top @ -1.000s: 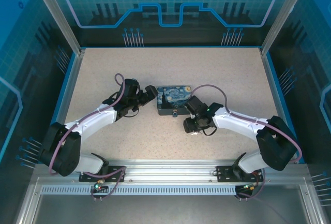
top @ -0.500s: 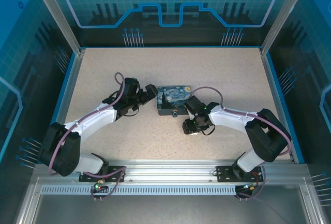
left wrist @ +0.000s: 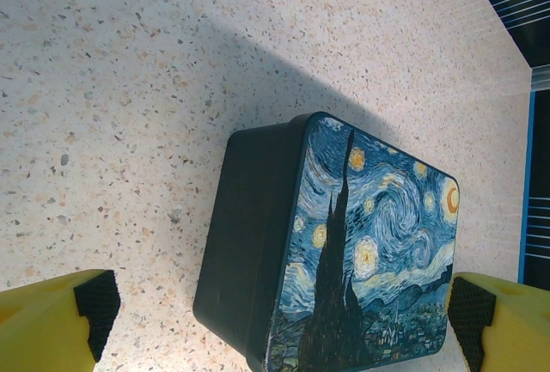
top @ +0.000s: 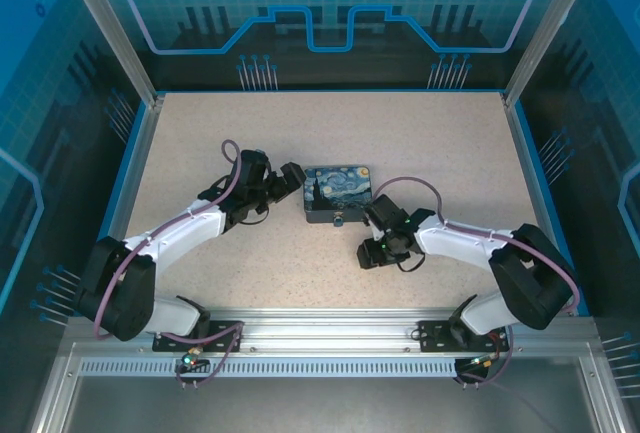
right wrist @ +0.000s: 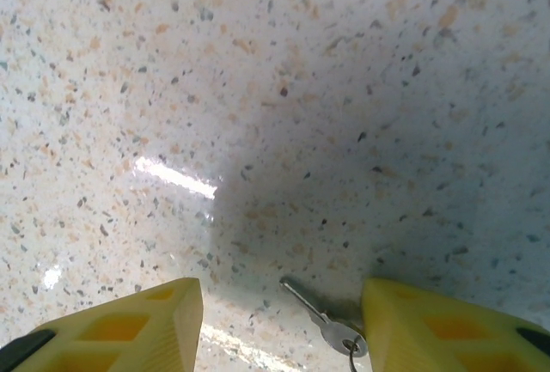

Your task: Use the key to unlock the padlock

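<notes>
1. Padlock (top: 340,220), one only, is sticking out of the near long side of the box (top: 337,191), facing the arm bases. It is sitting between the two sets of jaws, nearer the right jaws, and touching neither.
2. The box, also one only, is lying flat on the surface (top: 440,133) with its night-sky lid closed, so anything inside it is hidden.
3. In the top view the box's long axis is running side to side, with one short end pointing at the left jaws.
4. The left jaws are standing spread wide and gripping nothing. From the left wrist the box (left wrist: 344,243) is lying ahead of and between the two yellow fingers (left wrist: 47,325). One dark pad is sitting very close to a lid corner; I cannot tell whether it is touching.
5. The key (right wrist: 320,314), one only, is lying flat on the speckled surface between the right fingers (right wrist: 129,325). It is just beside the finger at that view's right edge and well apart from the other.
6. The key's long axis is running diagonally: the blade tip is pointing away from the root of the jaws, and the head is pointing back toward the wrist.
7. The right jaws are standing partly spread and pinching nothing, with their tips pointing down at the surface near the box's padlock side and apart from it.
</notes>
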`<state>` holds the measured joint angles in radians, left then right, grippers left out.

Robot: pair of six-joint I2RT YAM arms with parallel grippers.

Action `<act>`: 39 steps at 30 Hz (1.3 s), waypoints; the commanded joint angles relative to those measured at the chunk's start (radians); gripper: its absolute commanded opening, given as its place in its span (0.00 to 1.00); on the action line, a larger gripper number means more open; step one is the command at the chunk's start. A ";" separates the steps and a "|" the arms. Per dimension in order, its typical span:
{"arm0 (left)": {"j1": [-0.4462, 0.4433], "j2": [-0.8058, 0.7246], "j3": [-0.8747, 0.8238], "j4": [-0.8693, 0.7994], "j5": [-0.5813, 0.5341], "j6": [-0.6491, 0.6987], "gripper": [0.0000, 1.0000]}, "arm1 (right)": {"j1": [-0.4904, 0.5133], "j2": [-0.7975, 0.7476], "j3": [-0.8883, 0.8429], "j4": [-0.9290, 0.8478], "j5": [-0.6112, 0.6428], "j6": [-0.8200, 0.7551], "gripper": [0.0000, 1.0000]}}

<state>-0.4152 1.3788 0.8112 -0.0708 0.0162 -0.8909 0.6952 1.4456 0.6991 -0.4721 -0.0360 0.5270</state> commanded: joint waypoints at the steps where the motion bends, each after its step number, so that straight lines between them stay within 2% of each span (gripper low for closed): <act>1: -0.003 0.006 0.034 0.005 0.013 0.010 0.99 | 0.030 -0.014 -0.010 -0.055 -0.031 0.037 0.52; 5: -0.004 0.008 0.038 0.003 0.013 0.010 0.99 | 0.044 -0.012 0.018 -0.086 -0.033 0.045 0.52; 10: -0.004 0.011 0.046 -0.001 0.016 0.012 0.99 | 0.045 -0.033 0.062 -0.143 0.059 0.032 0.55; 14: -0.004 0.008 0.048 -0.003 0.016 0.013 0.99 | 0.040 -0.030 0.079 -0.158 0.080 0.005 0.56; 25: -0.003 -0.017 0.023 0.063 0.072 0.009 0.99 | 0.039 0.023 0.058 -0.128 0.069 -0.093 0.52; 39: -0.003 -0.017 0.046 0.081 0.130 0.002 0.99 | 0.045 0.022 0.030 -0.143 0.042 -0.085 0.46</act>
<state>-0.4152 1.3788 0.8295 -0.0166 0.1120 -0.8890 0.7326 1.4723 0.7498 -0.5861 0.0181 0.4431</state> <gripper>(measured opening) 0.989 0.455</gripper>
